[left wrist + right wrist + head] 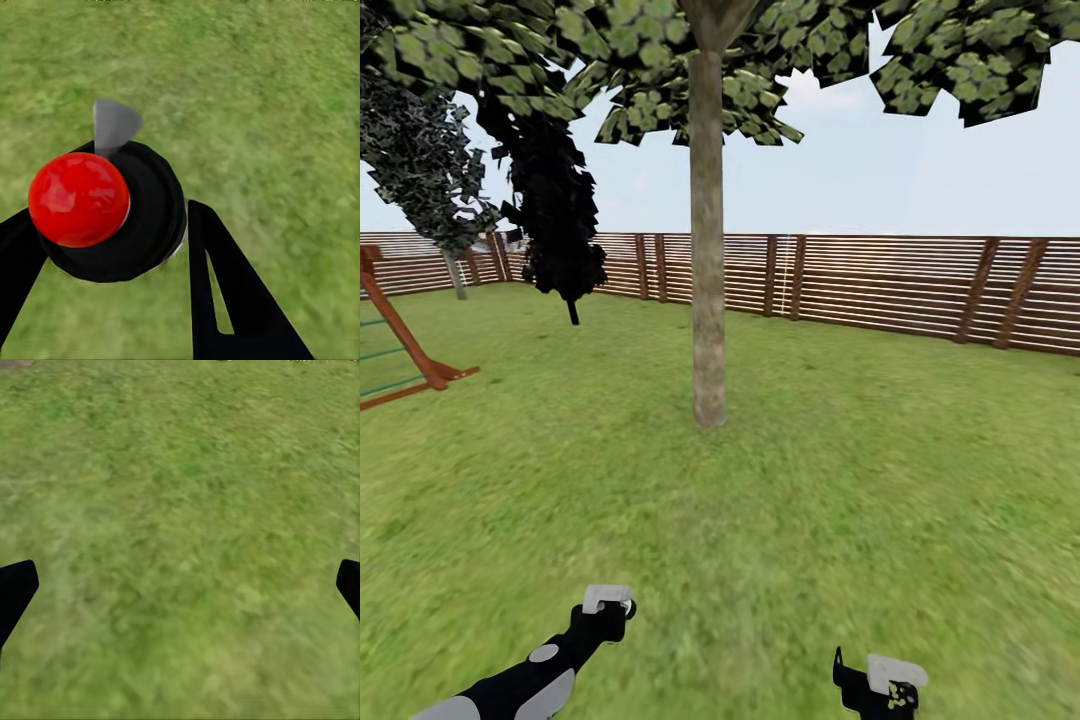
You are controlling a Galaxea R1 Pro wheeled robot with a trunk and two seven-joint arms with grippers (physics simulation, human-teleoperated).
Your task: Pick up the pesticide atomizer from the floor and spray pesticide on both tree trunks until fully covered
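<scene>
1. Straight ahead of both arms, well apart from them, stands the mottled grey-brown tree trunk [707, 250], upright on the green grass lawn [880, 480].
2. Left gripper [112, 240] is clamped round the black pesticide atomizer with red knob [97, 206], its grey nozzle toward the grass; this arm looks nearer.
3. Right gripper [180, 585] is spread, holding nothing.
4. Brown slatted wooden fence [880, 285] lies far behind; room looks ample.

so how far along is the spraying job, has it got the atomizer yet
Pickup looks done: the left claw is shut on the pesticide atomizer, its red cap and grey nozzle showing between the fingers. The right claw is open over grass. The nearest tree trunk stands ahead across the lawn, with no spray visible on it. Spraying both trunks is still left.
</scene>
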